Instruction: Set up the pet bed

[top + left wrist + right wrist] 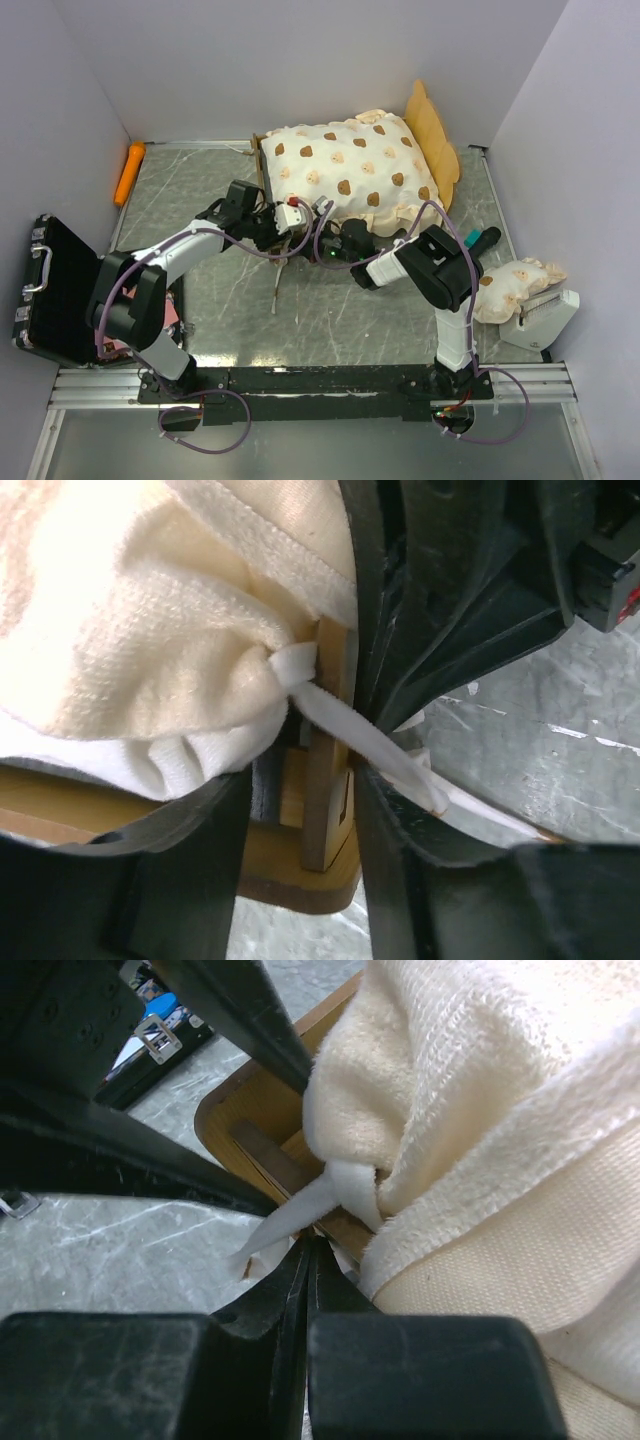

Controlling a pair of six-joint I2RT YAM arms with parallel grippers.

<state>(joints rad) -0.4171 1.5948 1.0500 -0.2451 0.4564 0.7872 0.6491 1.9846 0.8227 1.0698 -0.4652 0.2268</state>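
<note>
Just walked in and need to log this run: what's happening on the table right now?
Both arms are working at one near corner of the pet bed, where the mattress already lies in it. The right gripper has its fingers shut on a white tie strap hanging from the mattress corner. The left gripper has its fingers either side of the corner post, grip unclear. The pillow lies off to the right, not yet on the bed.

The mattress (340, 165) covers nearly all of the bed frame (437, 140), leaving its base unseen.
</note>
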